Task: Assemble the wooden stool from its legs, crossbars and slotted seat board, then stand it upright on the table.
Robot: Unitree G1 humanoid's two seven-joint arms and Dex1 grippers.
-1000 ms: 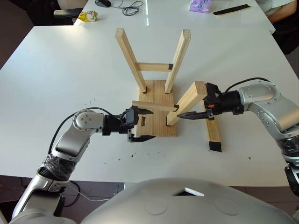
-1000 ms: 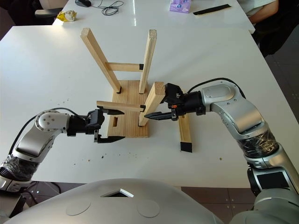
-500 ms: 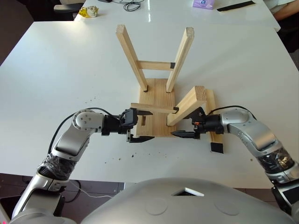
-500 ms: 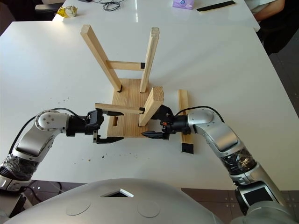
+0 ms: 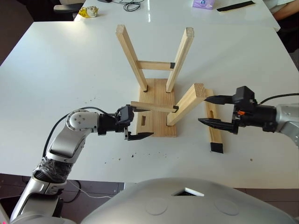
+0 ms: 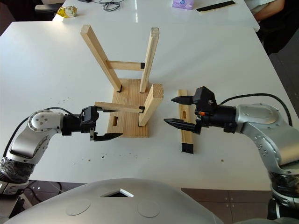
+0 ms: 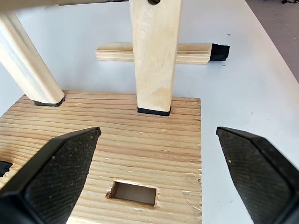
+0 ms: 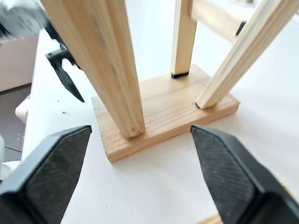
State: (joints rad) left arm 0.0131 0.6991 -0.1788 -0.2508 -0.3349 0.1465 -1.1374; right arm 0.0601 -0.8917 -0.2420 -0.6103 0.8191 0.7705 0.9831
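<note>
The slotted seat board (image 5: 159,127) lies face down on the counter (image 5: 70,70). 2 far legs (image 5: 131,58) stand in it, joined by a crossbar (image 5: 153,66). A 3rd leg (image 5: 187,104) leans in the near corner on my right. Its own near crossbar (image 5: 153,107) reaches toward my left with its end free. The near slot (image 7: 134,192) on that side is empty. The 4th leg (image 5: 215,137) lies flat on the counter just beside the board's right edge.

My right claw (image 5: 202,109) is spread wide and holds nothing, hovering over that loose leg, apart from the leaning one. My left claw (image 5: 140,122) is also wide and empty, at the board's near left edge, close to the free crossbar end.

I judge the step in hand to be handling the leaning 3rd leg. To do it well, I should:

- close across its narrow width near the middle, keeping its foot in the board
- keep its crossbar turned toward my left
- steady the crossbar end with the left claw, so the leaning leg doesn't topple when I grip it
</note>
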